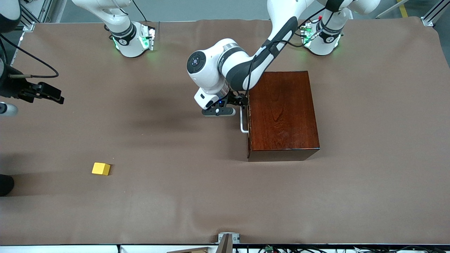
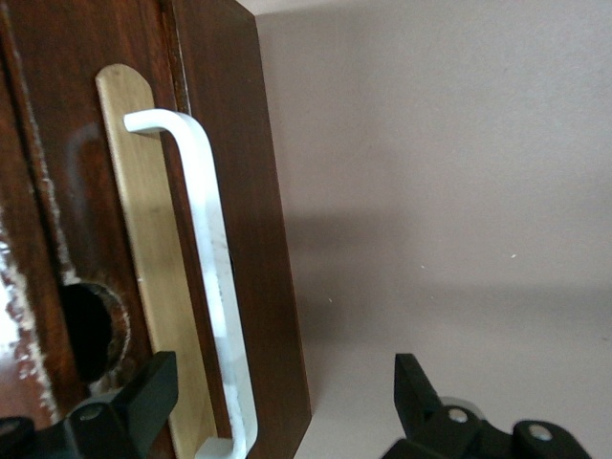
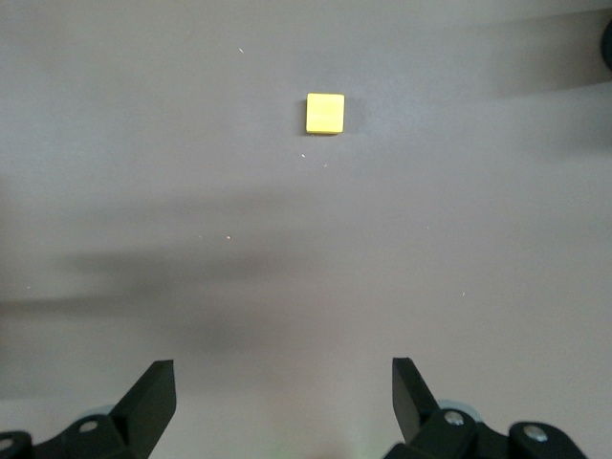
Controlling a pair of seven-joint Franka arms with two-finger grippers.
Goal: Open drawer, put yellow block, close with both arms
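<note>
The dark reddish-brown wooden box [image 1: 283, 110] stands toward the left arm's end of the table, and its drawer [image 2: 57, 191] is pushed in. The white U-shaped handle [image 1: 242, 123] [image 2: 215, 277] is on the front, facing the right arm's end. My left gripper [image 1: 243, 102] [image 2: 282, 392] is open at that front, with one end of the handle between its fingers [image 2: 143, 397], which do not touch it. The yellow block [image 1: 101, 168] [image 3: 325, 113] lies on the cloth near the right arm's end. My right gripper [image 1: 52, 94] [image 3: 282, 392] hangs open and empty above the cloth, apart from the block.
A brown cloth [image 1: 197, 189] covers the whole table. Behind the handle sits a light wooden strip, with a round hole [image 2: 91, 325] in the drawer front beside it. A metal bracket [image 1: 227, 239] sits at the table edge nearest the front camera.
</note>
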